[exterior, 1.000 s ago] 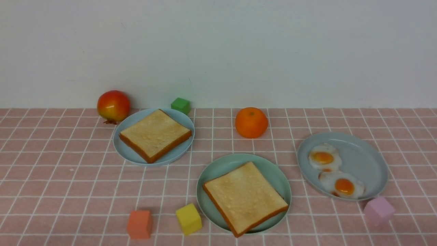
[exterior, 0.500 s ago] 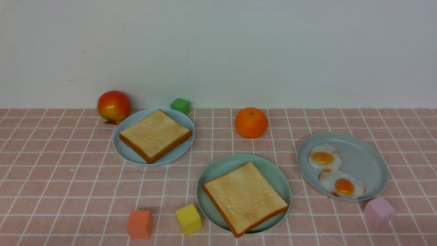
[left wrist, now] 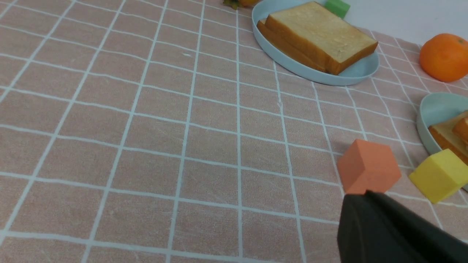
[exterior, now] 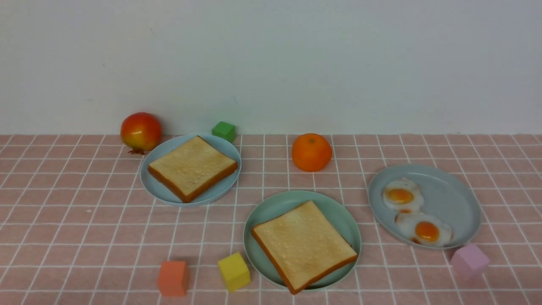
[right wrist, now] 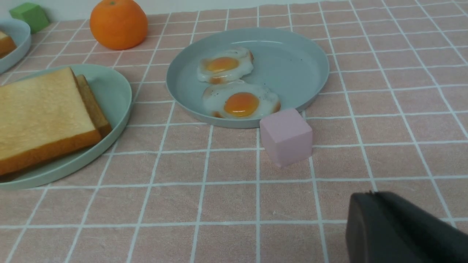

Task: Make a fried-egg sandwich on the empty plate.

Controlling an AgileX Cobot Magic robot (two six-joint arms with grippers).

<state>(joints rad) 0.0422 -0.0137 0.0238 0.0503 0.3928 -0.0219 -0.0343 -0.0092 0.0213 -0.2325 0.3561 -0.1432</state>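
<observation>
The mint-green plate sits front centre and holds the sandwich. In the right wrist view its two toast slices lie stacked and offset on that plate; no egg shows between them. Two fried eggs lie on the right grey-blue plate, also seen in the right wrist view. Neither gripper shows in the front view. My left gripper is shut and empty, just before an orange cube. My right gripper is shut and empty, near a pink cube.
A left grey-blue plate holds toast, two slices in the left wrist view. A red fruit, a green cube and an orange stand at the back. An orange cube and a yellow cube stand at the front.
</observation>
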